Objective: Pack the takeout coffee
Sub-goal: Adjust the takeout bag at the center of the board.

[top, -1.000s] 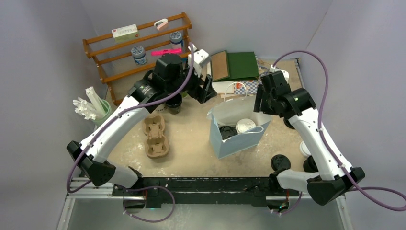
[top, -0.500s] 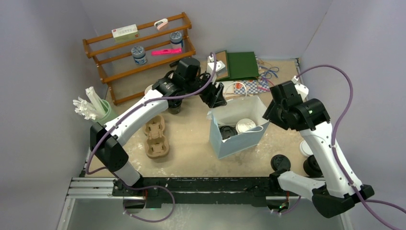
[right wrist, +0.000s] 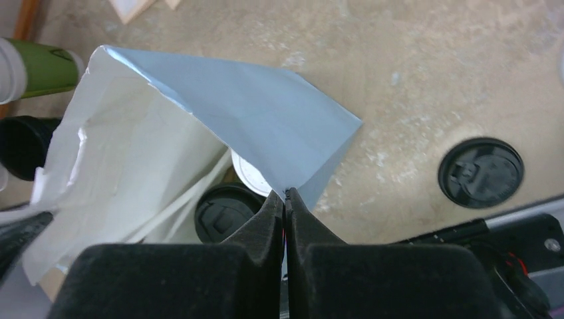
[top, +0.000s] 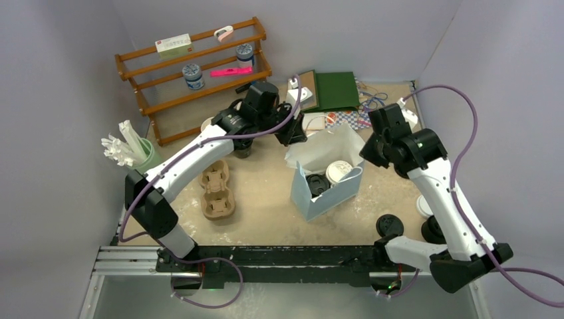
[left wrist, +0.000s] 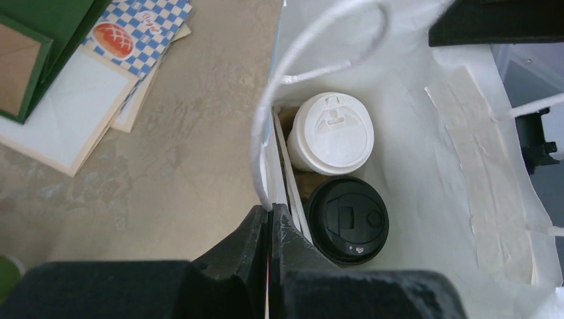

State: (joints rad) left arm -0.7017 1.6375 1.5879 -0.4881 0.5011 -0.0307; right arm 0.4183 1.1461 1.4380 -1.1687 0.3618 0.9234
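Beside right gripper (right wrist: 286, 194): bag (right wrist: 266, 126) flap hides most of white-lid cup.
Bag: white-lid cup (left wrist: 332, 133), black-lid cup (left wrist: 349, 219), side by side, just beyond left gripper (left wrist: 269, 222).
Grippers: left clenched on bag rim, right on bag corner.

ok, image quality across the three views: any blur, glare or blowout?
Top external view: even soft light, sharp throughout. Left wrist view: left end effector dark and soft-focus; white inside of the pale blue paper bag nearly washed out; cream-white paper cup with white lid and black-lidded paper cup sharp. Right wrist view: right end effector blurred, bag wall crisp.
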